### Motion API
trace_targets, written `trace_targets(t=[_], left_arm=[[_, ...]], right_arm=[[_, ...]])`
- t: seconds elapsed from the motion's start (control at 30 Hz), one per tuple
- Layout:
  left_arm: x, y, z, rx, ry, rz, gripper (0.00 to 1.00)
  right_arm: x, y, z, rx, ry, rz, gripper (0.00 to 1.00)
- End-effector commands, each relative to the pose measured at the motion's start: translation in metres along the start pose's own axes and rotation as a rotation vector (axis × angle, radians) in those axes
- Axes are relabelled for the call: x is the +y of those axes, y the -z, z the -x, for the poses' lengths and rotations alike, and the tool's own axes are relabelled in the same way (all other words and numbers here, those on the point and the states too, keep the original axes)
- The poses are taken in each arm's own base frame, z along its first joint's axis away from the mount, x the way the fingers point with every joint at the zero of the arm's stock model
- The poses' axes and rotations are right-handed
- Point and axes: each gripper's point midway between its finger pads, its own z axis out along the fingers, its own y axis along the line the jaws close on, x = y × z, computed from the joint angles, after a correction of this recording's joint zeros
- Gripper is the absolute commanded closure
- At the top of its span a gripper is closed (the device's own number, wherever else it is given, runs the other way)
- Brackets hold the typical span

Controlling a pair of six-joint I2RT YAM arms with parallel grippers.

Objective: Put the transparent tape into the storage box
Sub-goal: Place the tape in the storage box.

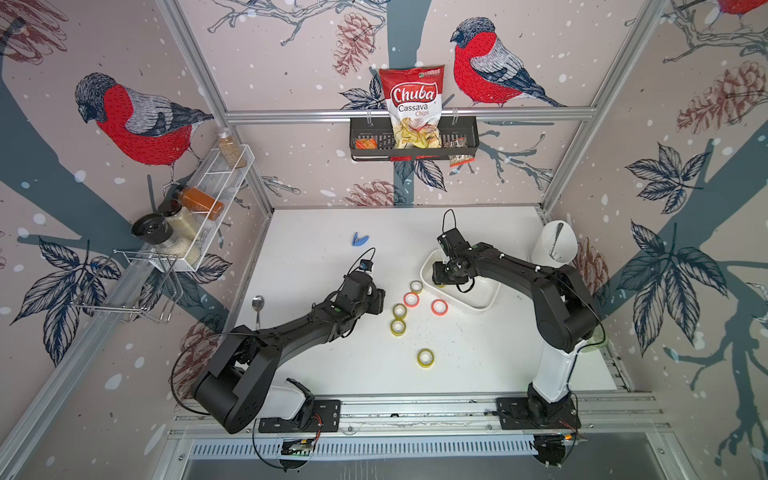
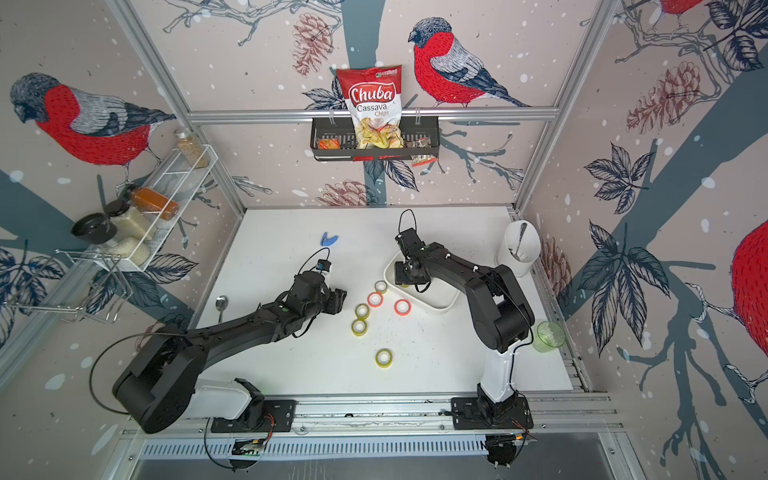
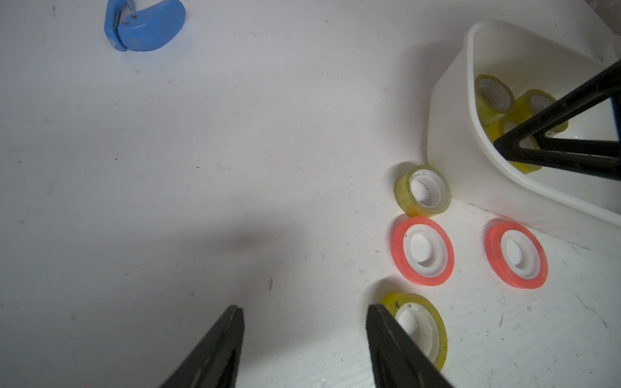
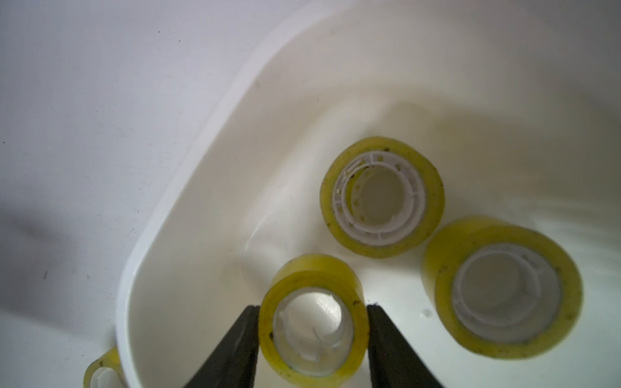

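Note:
The storage box (image 1: 478, 293) (image 2: 441, 297), a shallow white bin, sits right of the table's middle. My right gripper (image 4: 313, 307) (image 1: 438, 283) is lowered inside it near a corner, part open around a yellowish transparent tape roll (image 4: 314, 268), fingers at its outer sides. Two more such rolls (image 4: 381, 196) (image 4: 502, 289) lie flat on the box floor. Several transparent rolls remain on the table (image 1: 416, 286) (image 1: 399, 310) (image 1: 425, 358). My left gripper (image 3: 304, 307) (image 1: 380, 301) hovers open and empty just left of the rolls, one finger beside a roll (image 3: 420, 331).
Two red tape rolls (image 1: 410, 299) (image 1: 439, 306) lie among the yellowish ones. A blue tape cutter (image 1: 360, 239) sits at the back left, a spoon (image 1: 257, 305) at the left edge. A tall white holder (image 1: 557, 245) and a green cup (image 2: 549, 336) stand along the right edge.

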Motion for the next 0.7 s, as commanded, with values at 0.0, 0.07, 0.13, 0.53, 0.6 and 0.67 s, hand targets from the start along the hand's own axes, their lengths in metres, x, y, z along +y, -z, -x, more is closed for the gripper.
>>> trace_targets(t=[0.0, 0.07, 0.13, 0.53, 0.6, 0.67], left_arm=[[-0.003, 0.000, 0.006, -0.024, 0.002, -0.017, 0.37], [-0.003, 0.000, 0.006, -0.024, 0.002, -0.016, 0.37], [-0.003, 0.001, 0.007, -0.026, 0.002, -0.016, 0.37], [-0.003, 0.002, 0.007, -0.029, 0.001, -0.016, 0.37], [-0.003, 0.002, 0.007, -0.029, 0.002, -0.017, 0.37], [-0.003, 0.003, 0.008, -0.029, 0.003, -0.018, 0.37]], right_arm=[[0.004, -0.001, 0.005, -0.011, 0.015, 0.009, 0.44], [0.004, -0.001, 0.005, -0.010, 0.016, 0.006, 0.41], [0.003, 0.001, 0.006, -0.015, 0.015, 0.001, 0.40], [0.019, 0.052, -0.004, -0.100, 0.052, -0.014, 0.38], [0.025, 0.061, -0.015, -0.103, 0.074, -0.011, 0.38], [0.031, 0.067, -0.029, -0.095, 0.103, -0.010, 0.37]])
